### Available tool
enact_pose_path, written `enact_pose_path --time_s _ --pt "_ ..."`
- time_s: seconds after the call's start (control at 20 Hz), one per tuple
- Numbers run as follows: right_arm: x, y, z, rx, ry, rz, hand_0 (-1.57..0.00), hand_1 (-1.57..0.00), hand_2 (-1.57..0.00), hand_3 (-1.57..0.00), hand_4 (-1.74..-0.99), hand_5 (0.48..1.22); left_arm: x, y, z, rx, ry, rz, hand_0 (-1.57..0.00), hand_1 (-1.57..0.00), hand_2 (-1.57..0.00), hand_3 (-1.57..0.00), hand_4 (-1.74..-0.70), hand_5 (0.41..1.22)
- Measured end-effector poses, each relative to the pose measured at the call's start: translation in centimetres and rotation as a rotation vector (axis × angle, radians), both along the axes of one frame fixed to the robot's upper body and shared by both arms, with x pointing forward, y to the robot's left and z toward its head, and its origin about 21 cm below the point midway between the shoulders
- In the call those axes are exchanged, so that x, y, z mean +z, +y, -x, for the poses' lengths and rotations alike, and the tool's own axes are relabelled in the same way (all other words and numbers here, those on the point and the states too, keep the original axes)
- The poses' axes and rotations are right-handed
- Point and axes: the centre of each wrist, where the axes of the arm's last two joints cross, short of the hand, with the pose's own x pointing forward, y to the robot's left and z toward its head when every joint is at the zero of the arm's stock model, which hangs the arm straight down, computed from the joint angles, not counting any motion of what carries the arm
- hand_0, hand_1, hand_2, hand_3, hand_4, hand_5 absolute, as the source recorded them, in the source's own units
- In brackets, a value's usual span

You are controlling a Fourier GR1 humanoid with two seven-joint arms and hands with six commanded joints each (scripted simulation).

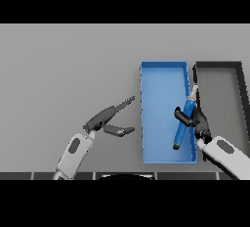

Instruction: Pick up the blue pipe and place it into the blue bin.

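The blue pipe (182, 123) is over the right part of the blue bin (163, 72), tilted, its white tip toward 1 o'clock. The right hand (197, 122) holds it from the 3 o'clock side, fingers curled around its middle. A dark bin (218, 65) is just beside. The left hand (108, 118) is at 9 o'clock, above the grey table (63, 69), fingers straight and spread

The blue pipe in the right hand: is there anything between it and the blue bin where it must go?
Nothing visible stands in the way. The right hand has its fingers curled round the blue pipe, which already hangs over the right side of the blue bin. The dark bin lies apart, to the right.
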Motion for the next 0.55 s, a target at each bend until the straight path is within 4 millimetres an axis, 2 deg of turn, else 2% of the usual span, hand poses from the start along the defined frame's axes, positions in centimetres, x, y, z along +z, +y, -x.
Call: enact_pose_path --time_s 0.15,0.25,0.55 --pt "0.2 0.3 -0.1 0.028 0.029 0.032 -0.05 -0.04 -0.04 -0.01 -1.125 0.747 -0.2 0.6 0.1 0.003 0.004 0.002 0.0 0.0 0.0 0.0 -0.93 0.496" --pt "0.2 0.4 0.1 0.042 0.038 0.03 -0.03 -0.03 -0.03 -0.01 -1.099 0.725 -0.5 0.3 0.1 0.0 0.008 -0.003 0.0 0.0 0.0 0.0 -0.93 0.497" --pt "0.4 0.6 0.1 0.107 0.04 0.055 -0.02 -0.02 -0.02 0.0 -1.084 0.714 -0.1 0.3 -0.9 0.018 0.007 -0.015 0.0 0.0 0.0 0.0 -0.93 0.495"
